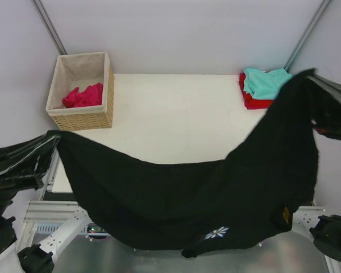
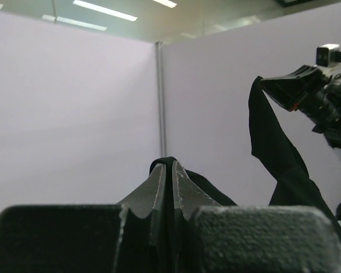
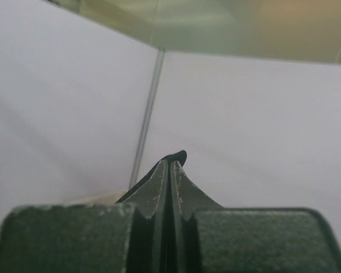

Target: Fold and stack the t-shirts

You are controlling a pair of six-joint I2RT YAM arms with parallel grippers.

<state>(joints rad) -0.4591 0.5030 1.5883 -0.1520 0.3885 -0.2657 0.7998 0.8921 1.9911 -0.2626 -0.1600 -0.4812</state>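
1. The black t-shirt is hanging in the air, spread wide between the two arms. Its long axis is running left to right across the table's near edge, and its right end is rising higher and farther back than its left.
2. Its middle is sagging in a deep curve over the near half of the table, and the lower edge is drooping past the near edge. A small white flower print is showing near that lower edge.
3. The left gripper is pinching the shirt's left end, jaws pressed together on a fold of black cloth that is poking out at the fingertips.
4. The right gripper is clamping the right end the same way, with a nub of black cloth showing between its closed tips.
5. The teal t-shirt is lying folded on the red t-shirt at the table's far right corner, partly behind the raised black cloth.
6. The magenta-pink t-shirt is lying crumpled inside the wicker basket at the far left corner.
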